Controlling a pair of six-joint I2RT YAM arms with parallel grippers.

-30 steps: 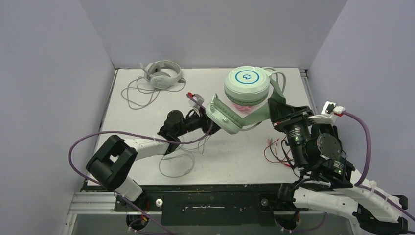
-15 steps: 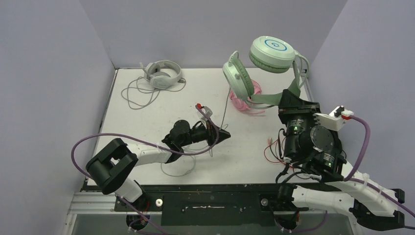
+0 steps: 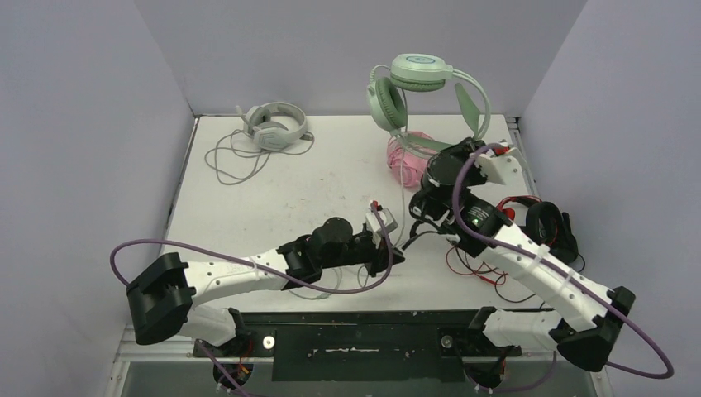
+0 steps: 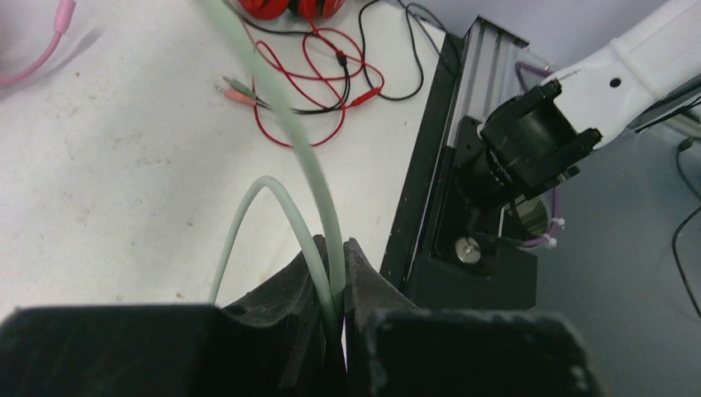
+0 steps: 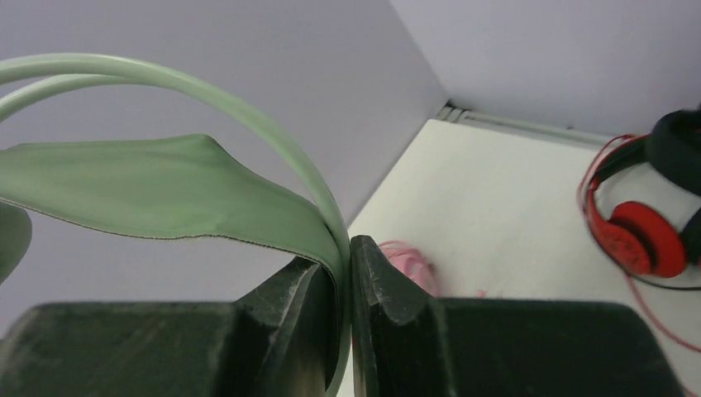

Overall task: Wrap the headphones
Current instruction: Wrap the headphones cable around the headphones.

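Observation:
My right gripper (image 3: 474,142) is shut on the headband (image 5: 165,182) of the mint green headphones (image 3: 417,87) and holds them high over the table's back right, cups hanging to the left. In the right wrist view the jaws (image 5: 347,260) pinch the band. The mint cable (image 3: 402,194) runs down to my left gripper (image 3: 398,255), which is shut on it near the front edge; in the left wrist view two strands of the cable (image 4: 285,116) pass between the jaws (image 4: 337,269). The pink headphones (image 3: 407,153) lie under the green ones. The grey-white headphones (image 3: 273,126) lie at the back left with their cable loose.
Red-and-black headphones (image 3: 547,225) with tangled red cable (image 3: 471,263) lie at the right, also in the right wrist view (image 5: 653,236). The table's black front rail (image 4: 430,190) is just in front of my left gripper. Walls enclose the table on three sides.
My right gripper has swung the green headphones round and a little down, still over the table's back right. My left gripper has moved right and toward the front edge, pulling the cable.

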